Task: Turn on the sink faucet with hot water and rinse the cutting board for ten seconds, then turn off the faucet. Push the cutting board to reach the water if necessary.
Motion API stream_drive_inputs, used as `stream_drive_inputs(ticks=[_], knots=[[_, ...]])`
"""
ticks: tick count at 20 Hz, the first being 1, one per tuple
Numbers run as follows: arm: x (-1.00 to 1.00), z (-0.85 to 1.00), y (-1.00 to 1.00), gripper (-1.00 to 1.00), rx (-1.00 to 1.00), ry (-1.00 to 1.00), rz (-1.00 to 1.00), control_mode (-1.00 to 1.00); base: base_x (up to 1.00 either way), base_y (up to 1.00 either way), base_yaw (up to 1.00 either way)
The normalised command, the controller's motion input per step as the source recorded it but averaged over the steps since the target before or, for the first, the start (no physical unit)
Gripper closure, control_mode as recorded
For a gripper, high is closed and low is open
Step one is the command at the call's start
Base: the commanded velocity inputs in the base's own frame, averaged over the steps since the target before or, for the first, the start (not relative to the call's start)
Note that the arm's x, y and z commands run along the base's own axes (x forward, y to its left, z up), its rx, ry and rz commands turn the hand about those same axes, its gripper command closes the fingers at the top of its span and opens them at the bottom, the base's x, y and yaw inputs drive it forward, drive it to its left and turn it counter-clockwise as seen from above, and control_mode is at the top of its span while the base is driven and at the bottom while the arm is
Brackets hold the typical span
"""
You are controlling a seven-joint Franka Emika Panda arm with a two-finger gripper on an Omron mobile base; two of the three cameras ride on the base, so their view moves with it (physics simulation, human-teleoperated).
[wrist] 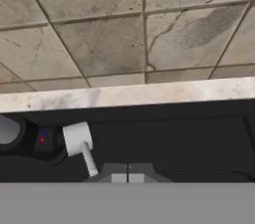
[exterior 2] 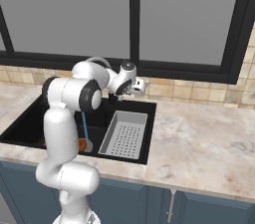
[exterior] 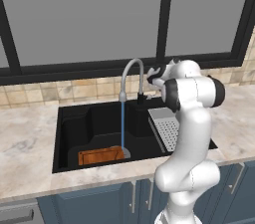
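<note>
My gripper (wrist: 127, 178) is pressed together, pinching nothing, just right of the faucet's little handle (wrist: 79, 141). That lever looks stiff and light, so I'd nudge its thin stick sideways instead of grabbing it. The sink faucet (exterior: 130, 76) arches away to my left, and the water (exterior: 122, 126) drops well below me into the sink (exterior: 74, 118). It lands at the cutting board (exterior: 101, 156)'s right edge, I think; hard to say. The board is flat, wet, probably slippery: push its edge. A grey drainer tray (exterior 2: 124, 133) sits below me, clear of the handle.
</note>
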Motion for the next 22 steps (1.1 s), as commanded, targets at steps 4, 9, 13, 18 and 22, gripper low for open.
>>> stream_drive_inputs(ticks=[4,9,13,18,22], knots=[[0.26,-0.08,0.00,1.00,0.00,0.00,0.00,-1.00,0.00,0.00,0.00],[0.02,-0.23,0.00,1.00,0.00,0.00,0.03,-1.00,0.00,0.00,0.00],[0.00,-0.24,0.00,1.00,0.00,0.00,0.05,-1.00,0.00,0.00,0.00],[-0.04,-0.17,0.00,1.00,0.00,-0.05,0.05,-1.00,0.00,0.00,0.00],[-0.09,-0.08,0.00,1.00,0.00,-0.12,0.04,-1.00,0.00,0.00,0.00]])
